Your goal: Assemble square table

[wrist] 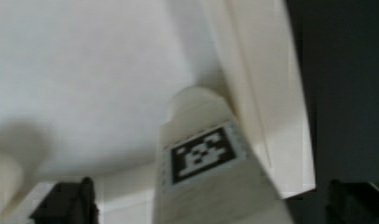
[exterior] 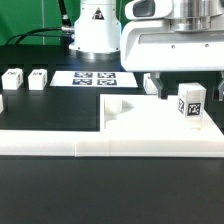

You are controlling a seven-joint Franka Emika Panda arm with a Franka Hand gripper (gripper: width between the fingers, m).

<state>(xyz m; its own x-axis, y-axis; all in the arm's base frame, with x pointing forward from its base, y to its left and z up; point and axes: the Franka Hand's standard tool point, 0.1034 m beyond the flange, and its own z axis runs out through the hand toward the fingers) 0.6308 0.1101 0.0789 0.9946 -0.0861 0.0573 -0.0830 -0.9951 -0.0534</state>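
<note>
Jaws stand spread and grasp nothing. The gripper (exterior: 183, 86) hangs over a leg (exterior: 190, 106) that stands upright on the panel (exterior: 140, 112) near its right, near corner, with one finger on either side and apart from it. The step looks to be seating this leg. To do it well, centre over the leg, close squarely on its flat sides and keep it plumb. The rail (exterior: 90, 146) runs along the panel's near edge, just beside the leg, so room there is tight. The far side is open. Two spare legs (exterior: 38, 77) sit close together at far left, beside the marker board (exterior: 95, 77).

black table (exterior: 100, 195): panel (exterior: 140, 115), rail (exterior: 40, 143), four legs (exterior: 12, 77) (exterior: 38, 77), marker board (exterior: 95, 78).
</note>
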